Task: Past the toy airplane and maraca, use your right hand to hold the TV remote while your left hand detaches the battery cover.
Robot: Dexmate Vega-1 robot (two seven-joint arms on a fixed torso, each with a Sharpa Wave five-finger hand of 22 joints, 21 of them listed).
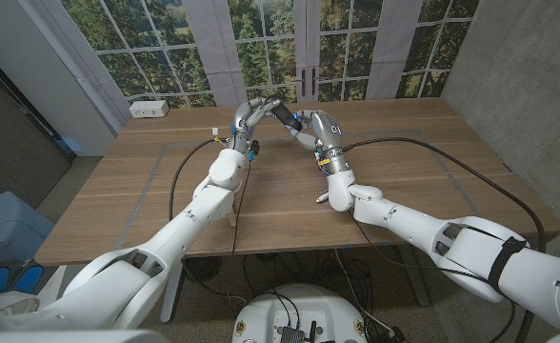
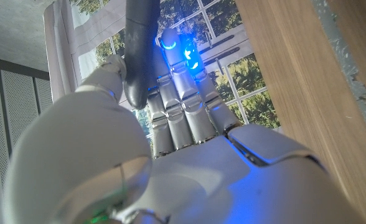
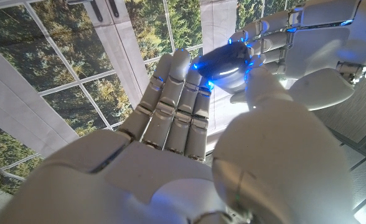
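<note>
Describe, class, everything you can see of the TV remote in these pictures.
The TV remote is a dark, slim bar with a rounded end, glossy like plastic. It is lifted off the wooden table, between the two hands: the right hand grips one end, the left hand touches the other. Its buttons and battery cover cannot be made out.

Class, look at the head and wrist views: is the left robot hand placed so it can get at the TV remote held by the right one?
Probably yes. The left robot hand is raised beside the right robot hand, its fingers already on the dark TV remote between them, and nothing lies between them.
</note>
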